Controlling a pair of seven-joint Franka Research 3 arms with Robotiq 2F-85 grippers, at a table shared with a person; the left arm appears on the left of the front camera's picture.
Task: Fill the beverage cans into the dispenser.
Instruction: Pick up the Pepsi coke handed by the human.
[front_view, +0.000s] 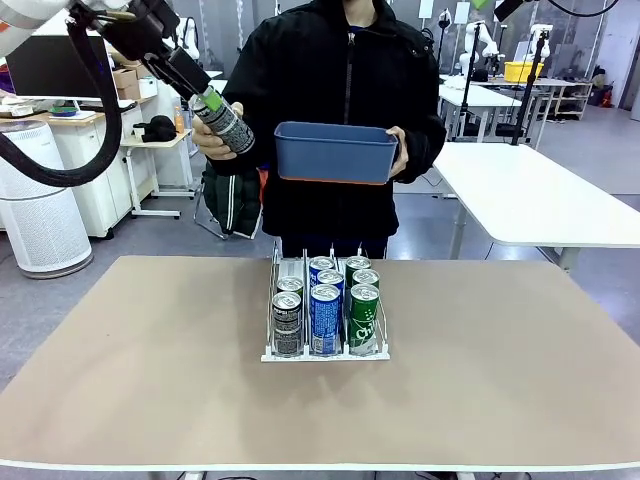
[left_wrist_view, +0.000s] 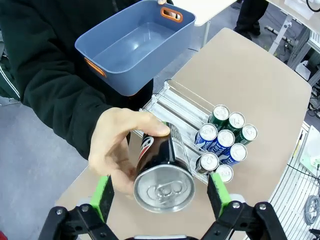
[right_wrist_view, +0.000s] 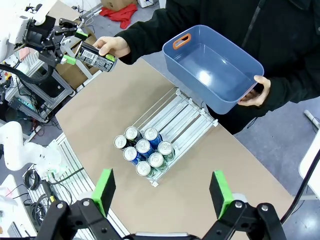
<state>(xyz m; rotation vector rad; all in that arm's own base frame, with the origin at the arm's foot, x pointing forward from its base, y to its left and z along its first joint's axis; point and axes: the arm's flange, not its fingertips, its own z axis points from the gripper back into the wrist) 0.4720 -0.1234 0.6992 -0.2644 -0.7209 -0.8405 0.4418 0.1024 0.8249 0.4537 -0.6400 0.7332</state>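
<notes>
From the front, the dispenser (front_view: 325, 318) sits at the middle of the counter (front_view: 150, 370), holding eight cans (front_view: 326, 318): two black/grey in its left lane, three blue-and-white in the middle, three green-and-white on the right, all upright and crowded toward the robot's end. Beyond the far edge a person holds a blue bin (front_view: 335, 152) in one hand (front_view: 399, 150) and, with the other hand (front_view: 208, 140), a ninth can (front_view: 224, 124), dark with green print, tilted in the air. The left claw (front_view: 205, 103) meets that can's top end; its jaws straddle it.

In the left wrist view, the left claw (left_wrist_view: 161, 194) is spread, one green pad on each side of the held can (left_wrist_view: 161, 172), with small gaps showing. The person's hand (left_wrist_view: 120, 145) wraps the can. One blue bin (left_wrist_view: 135, 47) hangs above the dispenser (left_wrist_view: 185, 125).

In the right wrist view, the right claw (right_wrist_view: 162, 189) is spread wide with nothing between the pads, high over the counter (right_wrist_view: 240, 170). Below are the dispenser (right_wrist_view: 172, 130), the eight cans (right_wrist_view: 145, 150) and the bin (right_wrist_view: 212, 67).
</notes>
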